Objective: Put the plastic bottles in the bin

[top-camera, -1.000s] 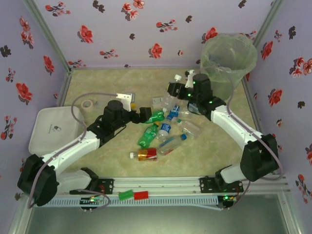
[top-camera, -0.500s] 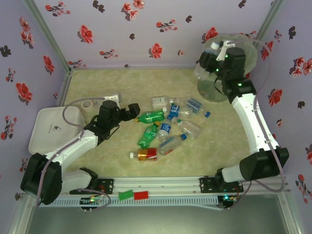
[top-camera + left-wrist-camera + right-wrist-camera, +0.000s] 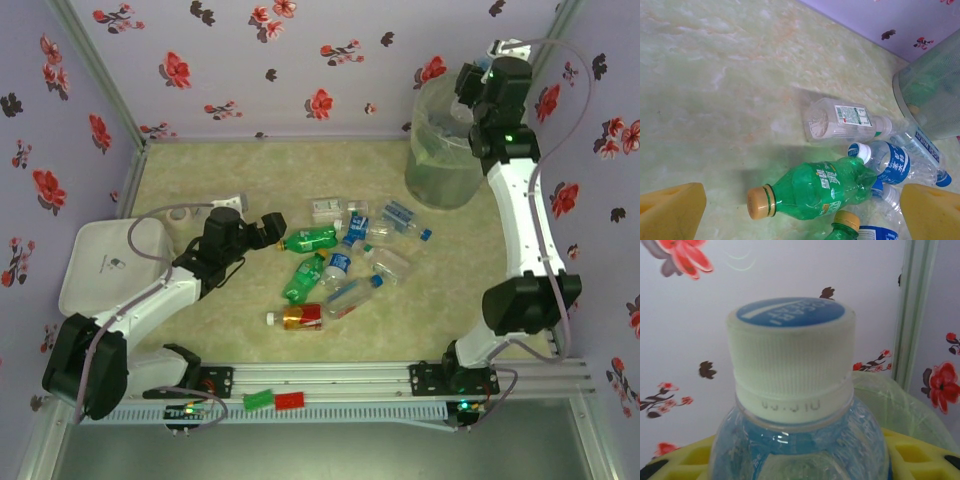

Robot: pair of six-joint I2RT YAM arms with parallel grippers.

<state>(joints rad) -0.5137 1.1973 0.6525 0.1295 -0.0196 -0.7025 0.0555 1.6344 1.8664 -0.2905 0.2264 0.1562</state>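
Several plastic bottles lie in a pile mid-table: a green one (image 3: pixel 310 239), a second green one (image 3: pixel 302 281), an amber one with a red label (image 3: pixel 300 318) and clear blue-labelled ones (image 3: pixel 340 265). My left gripper (image 3: pixel 276 228) is open just left of the pile. In the left wrist view its yellow fingers (image 3: pixel 671 210) flank the green bottle (image 3: pixel 825 187) without touching it. My right gripper (image 3: pixel 468 88) is raised over the bin (image 3: pixel 445 150), shut on a clear bottle with a white, blue-topped cap (image 3: pixel 790 355). The bin's bag rim (image 3: pixel 900 402) shows behind that bottle.
A flat white tray (image 3: pixel 100 260) sits at the left and a small roll of tape (image 3: pixel 180 213) lies behind it. Red and green blocks (image 3: pixel 275 401) rest on the front rail. Floral walls close in the back and both sides.
The right arm rose from the pile with the clear bottle and swung up over the bin. The left gripper drew back slightly left, then stayed put.
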